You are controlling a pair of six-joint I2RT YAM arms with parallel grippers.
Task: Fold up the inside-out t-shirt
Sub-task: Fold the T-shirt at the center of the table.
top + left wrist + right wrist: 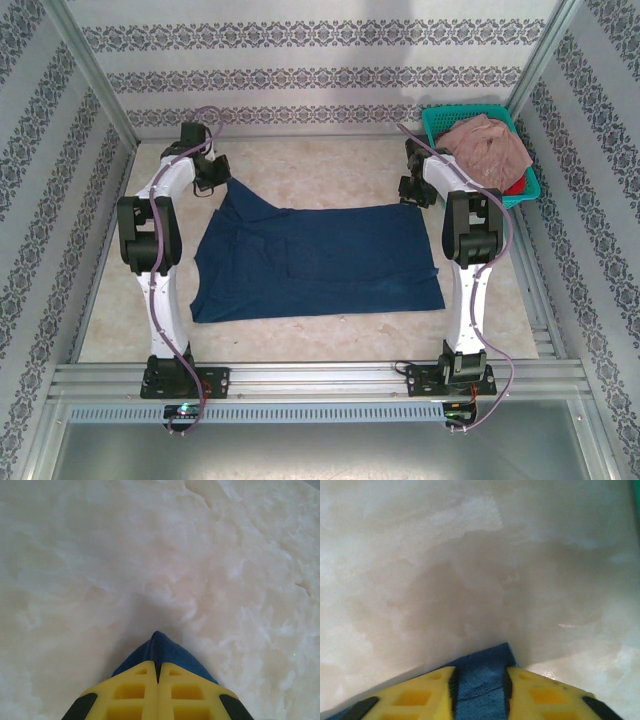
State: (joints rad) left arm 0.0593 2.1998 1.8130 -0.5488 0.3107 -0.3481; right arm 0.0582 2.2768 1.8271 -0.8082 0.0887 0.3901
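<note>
The inside-out t-shirt [320,260], dark navy and wrinkled, lies spread flat across the middle of the table. My left gripper [215,185] is at its far left corner. In the left wrist view the yellow jaws [159,672] are pressed together on a peak of navy cloth [160,647]. My right gripper [412,190] is at the far right corner. In the right wrist view its fingers [480,674] stand apart on either side of the cloth corner [490,657], which lies flat between them with a seam showing.
A teal basket [440,120] at the back right holds a dusty pink garment [485,150], close behind the right arm. Patterned walls enclose the marble-look table [330,165] on three sides. A metal rail [320,375] runs along the near edge.
</note>
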